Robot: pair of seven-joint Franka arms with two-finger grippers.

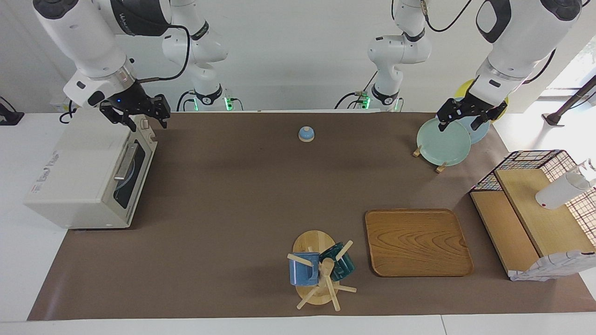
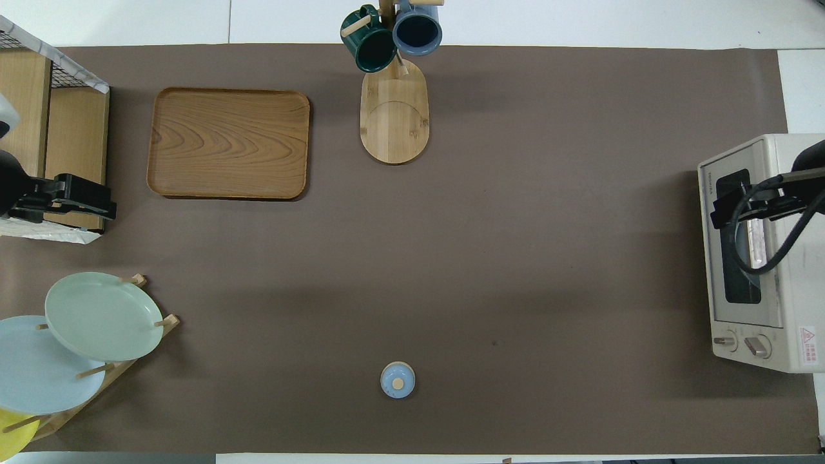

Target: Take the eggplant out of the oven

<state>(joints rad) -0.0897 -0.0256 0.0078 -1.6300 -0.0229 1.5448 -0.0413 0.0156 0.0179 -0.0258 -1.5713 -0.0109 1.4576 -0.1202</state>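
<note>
Oven (image 1: 88,174): a boxy cream-white toaster oven at the right arm's end of the table. You see its dark glass door (image 1: 129,173) shut, a metal bar handle across it, and two knobs (image 2: 741,343) beside the door at the end nearer the robots.

Eggplant: you cannot make it out; only a pale round shape shows dimly through the glass.

Right gripper (image 1: 136,114): up in the air by the oven's door, its fingers spread apart, holding nothing.

Left gripper (image 1: 468,116): hangs near the plate rack (image 1: 440,165) at the left arm's end, fingers apart and empty.

Also on your table: a green plate (image 1: 442,142) in that rack, a wooden tray (image 1: 416,242), a mug tree (image 1: 321,270) and a small blue bell (image 1: 306,134).
</note>
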